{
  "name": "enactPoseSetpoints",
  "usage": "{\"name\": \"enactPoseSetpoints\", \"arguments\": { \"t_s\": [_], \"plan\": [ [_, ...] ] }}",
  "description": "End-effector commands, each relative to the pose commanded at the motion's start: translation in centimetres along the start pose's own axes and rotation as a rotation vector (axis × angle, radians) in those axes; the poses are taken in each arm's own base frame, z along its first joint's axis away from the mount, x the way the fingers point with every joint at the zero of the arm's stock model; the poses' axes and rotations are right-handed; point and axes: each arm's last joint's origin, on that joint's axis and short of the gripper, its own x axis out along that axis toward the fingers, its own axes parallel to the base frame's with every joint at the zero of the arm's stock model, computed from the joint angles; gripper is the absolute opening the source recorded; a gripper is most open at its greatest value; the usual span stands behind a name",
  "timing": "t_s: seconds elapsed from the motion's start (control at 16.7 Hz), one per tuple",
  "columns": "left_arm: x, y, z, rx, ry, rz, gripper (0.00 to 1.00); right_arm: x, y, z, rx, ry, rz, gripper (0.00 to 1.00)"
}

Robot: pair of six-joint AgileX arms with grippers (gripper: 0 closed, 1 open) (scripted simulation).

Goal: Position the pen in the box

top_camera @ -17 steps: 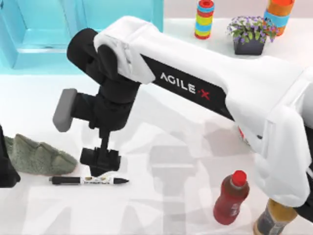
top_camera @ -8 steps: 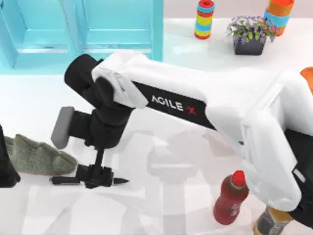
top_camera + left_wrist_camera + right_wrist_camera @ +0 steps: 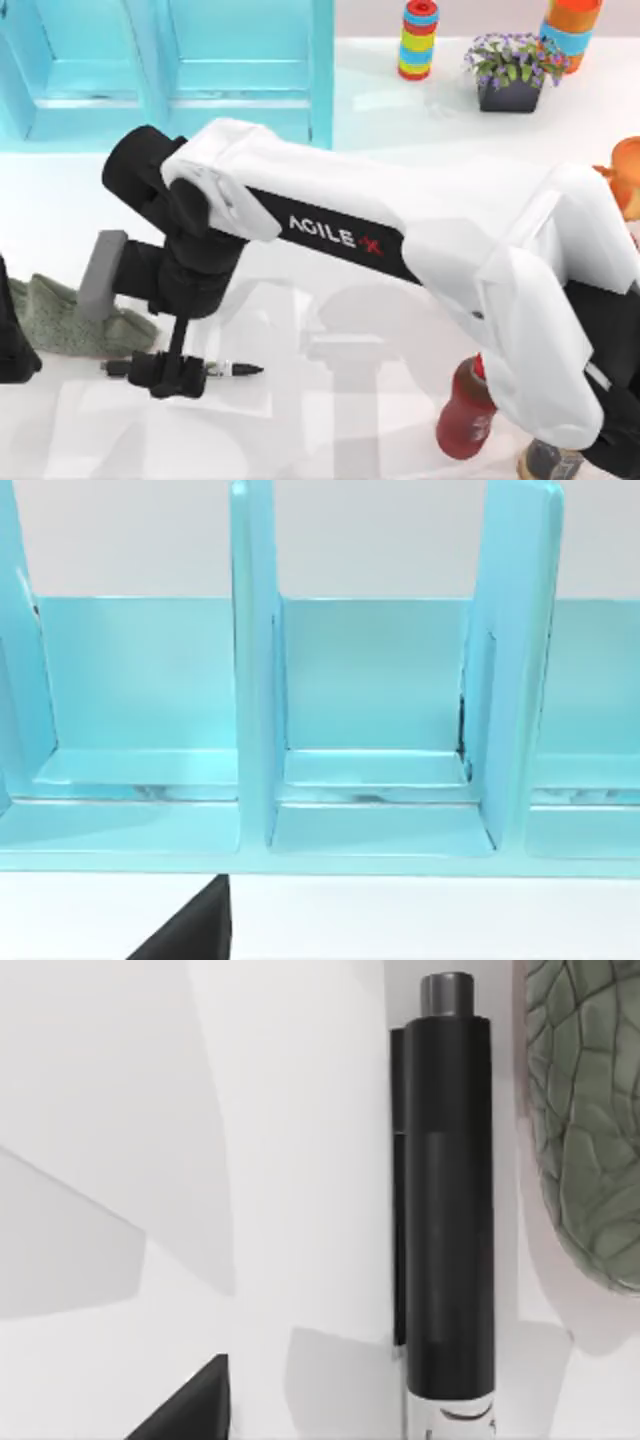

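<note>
The pen (image 3: 240, 370) lies flat on the white table near the front left, its black tip pointing right, just in front of the grey rock (image 3: 55, 318). My right gripper (image 3: 168, 377) hangs straight down over the pen's left half, open, with the barrel between its fingers. The right wrist view shows the pen's black end (image 3: 445, 1210) close up beside the rock (image 3: 590, 1110). The big cyan box (image 3: 240, 60) stands at the back left, and its compartments (image 3: 380, 680) face the left wrist camera. My left arm (image 3: 12, 340) is parked at the left edge.
A red bottle (image 3: 465, 420) and a brown bottle (image 3: 545, 462) stand at the front right under my right arm. At the back right are a striped ring stack (image 3: 418, 40), a flower pot (image 3: 512, 70) and an orange-blue cup (image 3: 570, 25).
My right gripper has moved left and down along the pen, from above its middle to over its left half. The pen has stayed in place.
</note>
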Motion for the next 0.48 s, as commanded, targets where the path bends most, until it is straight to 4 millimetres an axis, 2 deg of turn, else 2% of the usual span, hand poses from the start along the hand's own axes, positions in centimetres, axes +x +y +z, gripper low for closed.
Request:
{"name": "enactPoseSetpoints", "arguments": {
  "t_s": [0.48],
  "plan": [
    [0.0, 0.0, 0.0, 0.0, 0.0, 0.0, 1.0, 0.0, 0.0, 0.0, 0.0, 0.0, 0.0, 0.25]
  ]
}}
